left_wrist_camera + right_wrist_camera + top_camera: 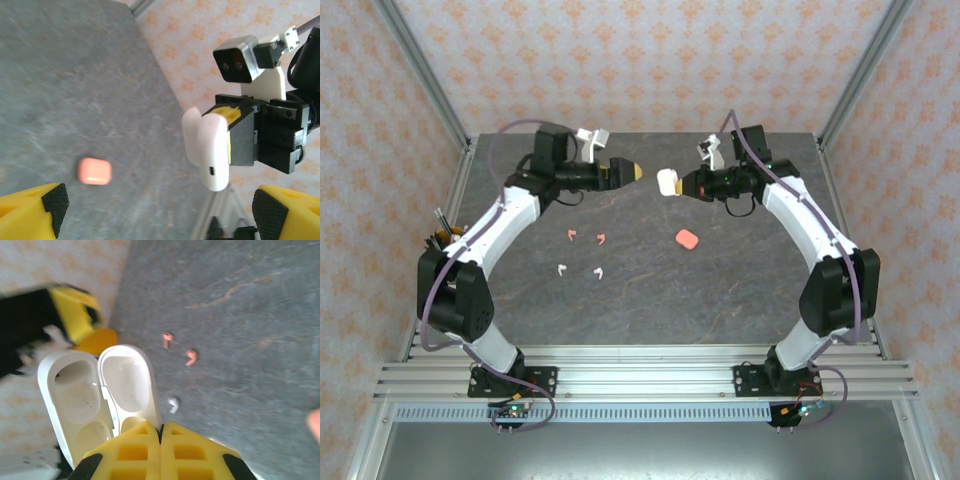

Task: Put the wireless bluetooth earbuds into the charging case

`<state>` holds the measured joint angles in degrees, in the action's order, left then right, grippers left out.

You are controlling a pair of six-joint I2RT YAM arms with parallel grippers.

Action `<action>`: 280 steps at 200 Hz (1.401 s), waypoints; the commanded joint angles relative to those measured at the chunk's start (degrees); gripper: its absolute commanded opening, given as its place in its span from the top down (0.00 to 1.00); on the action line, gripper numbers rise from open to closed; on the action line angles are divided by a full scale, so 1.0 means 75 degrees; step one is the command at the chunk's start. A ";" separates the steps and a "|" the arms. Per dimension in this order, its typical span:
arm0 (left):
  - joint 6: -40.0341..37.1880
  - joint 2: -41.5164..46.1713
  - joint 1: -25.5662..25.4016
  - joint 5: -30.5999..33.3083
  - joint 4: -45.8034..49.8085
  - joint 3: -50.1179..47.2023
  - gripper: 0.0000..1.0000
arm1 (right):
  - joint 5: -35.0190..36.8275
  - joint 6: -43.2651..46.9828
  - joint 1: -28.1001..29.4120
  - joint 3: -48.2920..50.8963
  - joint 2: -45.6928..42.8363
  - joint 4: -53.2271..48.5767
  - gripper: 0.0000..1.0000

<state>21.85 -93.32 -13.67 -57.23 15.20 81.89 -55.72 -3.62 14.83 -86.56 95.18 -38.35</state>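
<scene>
The white charging case [667, 182] hangs in the air over the back of the table, with my right gripper [682, 184] shut on it. In the right wrist view the case [95, 390] is hinged open, both halves hollow, and the yellow fingers [135, 455] pinch its edge. My left gripper [631, 171] faces it from the left, open and holding nothing; its pads [55, 202] stand wide apart. Two pink earbuds [571, 234] [602, 238] and two white ones [561, 268] [597, 273] lie on the table.
A closed salmon pink case [686, 239] lies on the dark tabletop [720, 290] right of the earbuds, also seen as the pink case [94, 171]. Metal frame posts and patterned walls ring the table. Some tools [445, 233] sit at the left edge.
</scene>
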 commanded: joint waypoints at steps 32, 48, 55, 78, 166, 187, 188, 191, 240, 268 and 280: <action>-0.3811 -0.0863 0.0053 -0.0532 0.5276 0.2450 0.03 | 0.1458 0.2839 0.0724 -0.1867 0.1015 -0.3047 1.00; -0.4228 -0.1188 0.0052 -0.0831 0.5901 0.2826 0.03 | 0.1392 0.3113 0.0835 -0.2287 0.1211 -0.3399 1.00; -0.4348 -0.1317 0.0046 -0.0966 0.6079 0.2936 0.03 | 0.1326 0.3190 0.0894 -0.2399 0.1252 -0.3477 1.00; -0.4636 -0.1644 0.0048 -0.1508 0.6424 0.3058 0.05 | 0.1163 0.3283 0.1066 -0.2547 0.1301 -0.3559 1.00; -0.5650 -0.2397 0.0037 -0.2839 0.7477 0.3330 0.20 | 0.0449 0.3119 0.1363 -0.2767 0.1320 -0.3295 1.00; -0.5976 -0.2558 0.0006 -0.3033 0.7817 0.3397 0.24 | 0.0381 0.3109 0.1363 -0.2832 0.1371 -0.3313 1.00; -0.5991 -0.2564 -0.0006 -0.3033 0.7835 0.3400 0.24 | 0.0378 0.3108 0.1368 -0.2835 0.1372 -0.3319 1.00; -0.6035 -0.2588 -0.0011 -0.3033 0.7891 0.3427 0.24 | 0.0367 0.3107 0.1365 -0.2856 0.1385 -0.3324 1.00; -0.6121 -0.2767 -0.0141 -0.3030 0.8074 0.3665 0.28 | 0.0399 0.3131 0.1486 -0.2962 0.1513 -0.3383 1.00; -0.6216 -0.2861 -0.0216 -0.3031 0.8211 0.3743 0.32 | 0.0421 0.3153 0.1516 -0.3049 0.1594 -0.3446 1.00; -0.6342 -0.2908 -0.0251 -0.3032 0.8342 0.3761 0.34 | 0.0449 0.3183 0.1516 -0.3095 0.1621 -0.3491 1.00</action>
<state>-23.09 -114.30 -14.76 -78.17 74.15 108.27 -51.48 18.74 25.87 -107.22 106.48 -62.89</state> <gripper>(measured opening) 0.675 0.047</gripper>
